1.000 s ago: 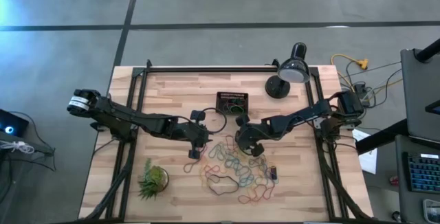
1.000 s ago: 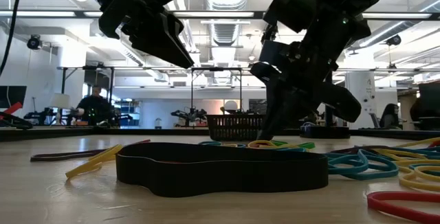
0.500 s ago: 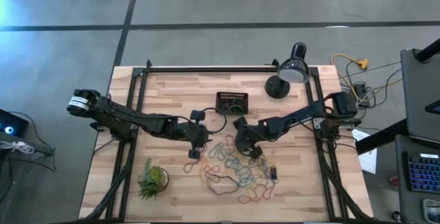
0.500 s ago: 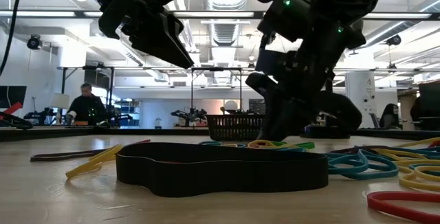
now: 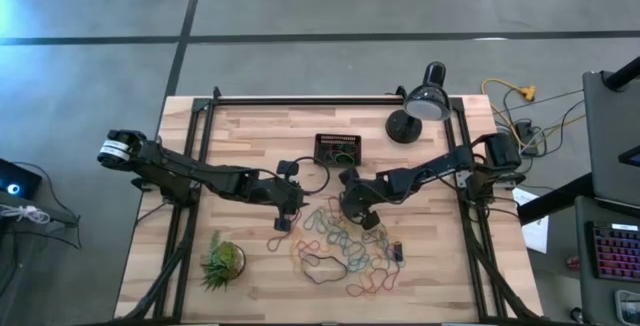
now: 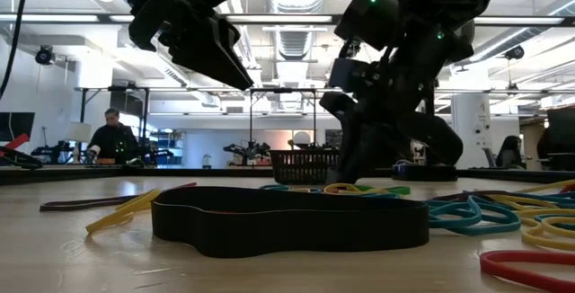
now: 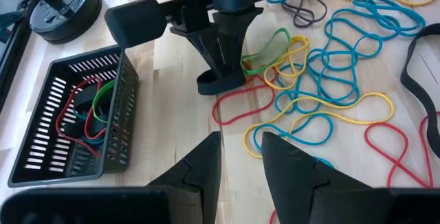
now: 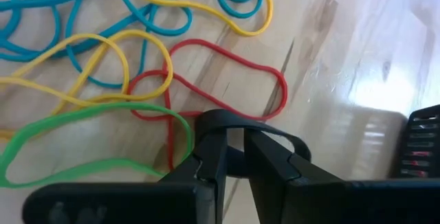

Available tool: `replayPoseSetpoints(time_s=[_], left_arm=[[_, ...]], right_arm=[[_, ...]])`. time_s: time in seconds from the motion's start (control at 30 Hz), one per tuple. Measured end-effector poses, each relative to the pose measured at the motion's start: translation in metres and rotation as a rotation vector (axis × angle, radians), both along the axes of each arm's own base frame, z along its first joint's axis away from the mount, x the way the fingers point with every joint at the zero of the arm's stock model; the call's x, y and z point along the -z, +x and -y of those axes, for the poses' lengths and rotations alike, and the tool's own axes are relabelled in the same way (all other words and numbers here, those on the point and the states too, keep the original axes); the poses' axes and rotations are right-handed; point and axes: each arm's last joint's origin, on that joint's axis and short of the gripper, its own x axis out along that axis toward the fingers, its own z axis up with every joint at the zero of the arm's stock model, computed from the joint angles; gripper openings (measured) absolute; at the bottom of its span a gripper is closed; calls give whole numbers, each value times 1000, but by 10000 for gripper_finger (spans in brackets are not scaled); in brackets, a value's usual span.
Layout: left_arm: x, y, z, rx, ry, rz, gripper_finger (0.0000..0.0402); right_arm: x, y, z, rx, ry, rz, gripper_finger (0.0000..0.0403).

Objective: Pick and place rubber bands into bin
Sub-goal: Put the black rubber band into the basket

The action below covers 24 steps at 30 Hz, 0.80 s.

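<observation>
Seen from above: rubber bands (image 5: 345, 246) spread in a tangle on the bench (image 5: 250, 136), the bin (image 5: 337, 149) well apart toward the far edge, near a lamp (image 5: 420, 106), a plant (image 5: 222, 262) at the near left corner.

Left gripper (image 5: 283, 221) hovering beside the pile – fingers (image 7: 206, 169) slightly parted, holding nothing, as its own wrist view shows.

Right gripper (image 5: 350, 201) low at the pile's far edge. Both wrist views reveal the grip – fingers (image 8: 213, 157) nearly closed on a black rubber band (image 8: 234, 124), lying over a red band (image 8: 234, 80) and beside a green band (image 8: 96, 141).

Left wrist view looks inside the bin – red, green and blue bands already there.

Low view adds a wide black band (image 6: 287, 226) in front and a person (image 6: 112, 136) far behind.
</observation>
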Motion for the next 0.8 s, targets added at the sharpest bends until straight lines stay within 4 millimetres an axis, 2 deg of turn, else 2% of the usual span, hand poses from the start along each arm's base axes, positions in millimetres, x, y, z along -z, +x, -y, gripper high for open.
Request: replayPoseSetpoints(time_s=[0.5,0.8], left_arm=[[0,0,0,0,0,0,91],[0,0,0,0,-1,0,91]], right_arm=[[1,-2,1,8,7,-8,45],[0,1,0,-5,70,25,45]])
